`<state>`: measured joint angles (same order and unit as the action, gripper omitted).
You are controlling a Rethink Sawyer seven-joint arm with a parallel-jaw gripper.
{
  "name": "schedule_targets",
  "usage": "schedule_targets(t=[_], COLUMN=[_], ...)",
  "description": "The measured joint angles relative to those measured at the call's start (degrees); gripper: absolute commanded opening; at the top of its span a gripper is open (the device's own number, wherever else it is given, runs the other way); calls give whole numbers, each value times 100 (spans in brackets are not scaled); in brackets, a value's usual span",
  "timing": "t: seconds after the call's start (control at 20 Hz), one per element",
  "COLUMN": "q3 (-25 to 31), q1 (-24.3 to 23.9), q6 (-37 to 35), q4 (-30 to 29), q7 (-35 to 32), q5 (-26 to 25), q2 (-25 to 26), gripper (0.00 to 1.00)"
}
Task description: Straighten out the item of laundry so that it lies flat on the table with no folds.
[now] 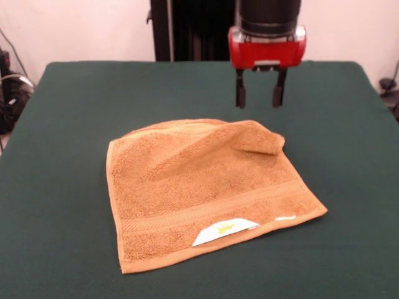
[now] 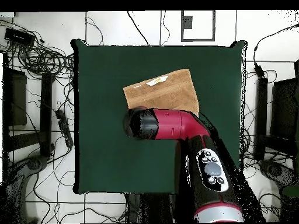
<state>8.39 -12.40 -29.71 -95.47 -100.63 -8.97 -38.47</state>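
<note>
The orange-tan terry towel [image 1: 199,193] lies on the dark green table [image 1: 75,124], mostly spread out. Its far right corner [image 1: 259,140] is folded over onto itself, and a soft ridge runs across the far part. The white label with yellow print [image 1: 224,230] pokes out at the near edge. My gripper [image 1: 260,96] hangs open and empty well above the table, beyond the folded corner, apart from the towel. In the overhead view the towel [image 2: 169,90] shows above the arm's head [image 2: 143,123], which hides the gripper and part of the towel.
The table's edges [image 2: 76,116] are bordered by cables and equipment on the floor [image 2: 35,58]. The red arm [image 2: 198,146] reaches over the table's lower right part in the overhead view. Green cloth surrounds the towel on all sides.
</note>
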Motion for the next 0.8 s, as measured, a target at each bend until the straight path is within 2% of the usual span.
schedule_targets(t=[0.55,0.8], q3=[-280,-282], q1=[54,-13], q6=[89,180], q4=[1183,1394], q7=[0,0], q5=[-26,-43], q2=[1035,1362], gripper=[100,100])
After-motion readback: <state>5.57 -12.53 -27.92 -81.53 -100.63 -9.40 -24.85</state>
